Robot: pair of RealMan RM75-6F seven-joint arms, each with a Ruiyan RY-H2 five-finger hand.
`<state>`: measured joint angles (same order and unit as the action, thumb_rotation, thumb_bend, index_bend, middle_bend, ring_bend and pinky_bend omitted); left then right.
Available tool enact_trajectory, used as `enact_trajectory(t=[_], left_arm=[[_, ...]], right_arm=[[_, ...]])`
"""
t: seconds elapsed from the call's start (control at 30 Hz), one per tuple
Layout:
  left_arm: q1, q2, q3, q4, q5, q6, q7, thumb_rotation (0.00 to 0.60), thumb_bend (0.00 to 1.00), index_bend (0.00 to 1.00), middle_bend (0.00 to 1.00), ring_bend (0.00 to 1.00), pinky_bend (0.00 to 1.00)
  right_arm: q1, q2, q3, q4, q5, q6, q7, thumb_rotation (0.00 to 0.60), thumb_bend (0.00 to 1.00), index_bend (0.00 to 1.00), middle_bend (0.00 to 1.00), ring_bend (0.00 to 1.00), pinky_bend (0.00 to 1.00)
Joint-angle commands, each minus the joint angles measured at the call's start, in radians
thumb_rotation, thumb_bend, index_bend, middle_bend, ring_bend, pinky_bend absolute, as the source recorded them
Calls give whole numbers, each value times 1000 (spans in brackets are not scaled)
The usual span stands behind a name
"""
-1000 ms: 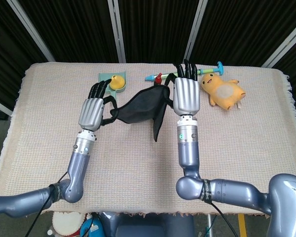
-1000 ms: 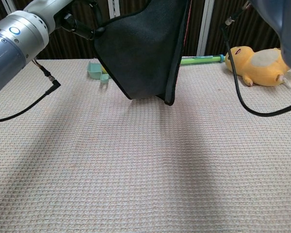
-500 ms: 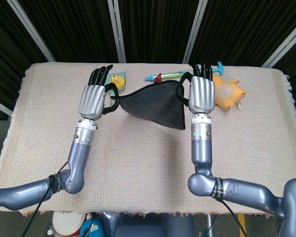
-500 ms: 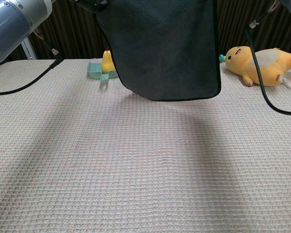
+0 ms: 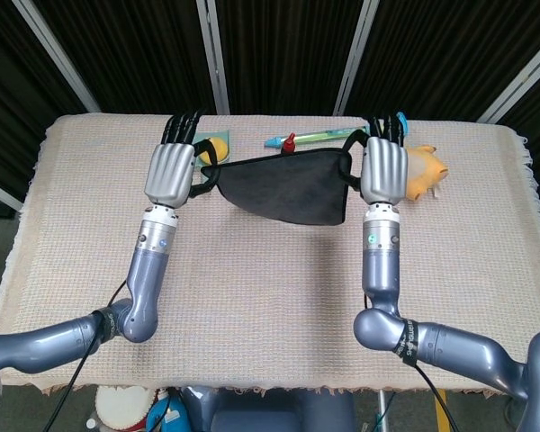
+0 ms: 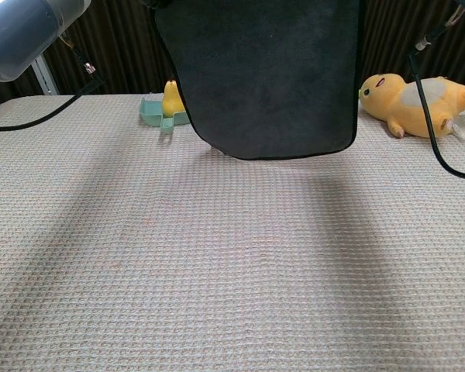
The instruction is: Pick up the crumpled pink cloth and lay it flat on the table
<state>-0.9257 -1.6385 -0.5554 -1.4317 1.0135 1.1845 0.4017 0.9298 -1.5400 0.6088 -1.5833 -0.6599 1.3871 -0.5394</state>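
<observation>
The cloth [image 5: 283,186], which looks dark rather than pink here, hangs stretched in the air between the two hands, above the far middle of the tabletop [image 5: 270,297]. The left robot hand [image 5: 173,171] holds one upper corner and the right robot hand [image 5: 384,168] holds the other, so the top edge is nearly straight.

To lay it well, I think both hands should go down together, let the hanging lower edge touch the tabletop first, then draw toward the robot so the cloth unrolls without folds. The corners should be released only when it rests flat.

Behind the cloth a small green tray [image 6: 152,112] carries a yellow toy [image 6: 170,98].
</observation>
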Motion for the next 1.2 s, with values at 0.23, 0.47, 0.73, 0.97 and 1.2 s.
enact_trajectory(t=[0.23,0.47,0.73,0.97,1.2], left_arm=[[-49,-23,-3,32,-25,-14,2,600,457,591,46,0,6],[-54,-44,31,16,-24,-3,3,600,457,591,47,0,6],[-12,-62,111,-56,4,38,-7,600,457,593,47,0,6],[40,-57,181,-129,47,78,-16,600,457,594,47,0,6],[84,-49,236,-200,90,117,-12,600,457,594,47,0,6]], right_arm=[[-3,-3,-2,41,-1,-26,36,600,531,610,201,0,0],[-24,9,-13,43,-3,-28,52,600,531,611,201,0,3],[-77,30,-53,-17,-17,-7,67,600,532,610,201,0,11],[-133,48,-125,-115,-72,25,70,600,531,610,201,0,11],[-181,55,-195,-208,-147,80,52,600,531,610,201,0,10]])
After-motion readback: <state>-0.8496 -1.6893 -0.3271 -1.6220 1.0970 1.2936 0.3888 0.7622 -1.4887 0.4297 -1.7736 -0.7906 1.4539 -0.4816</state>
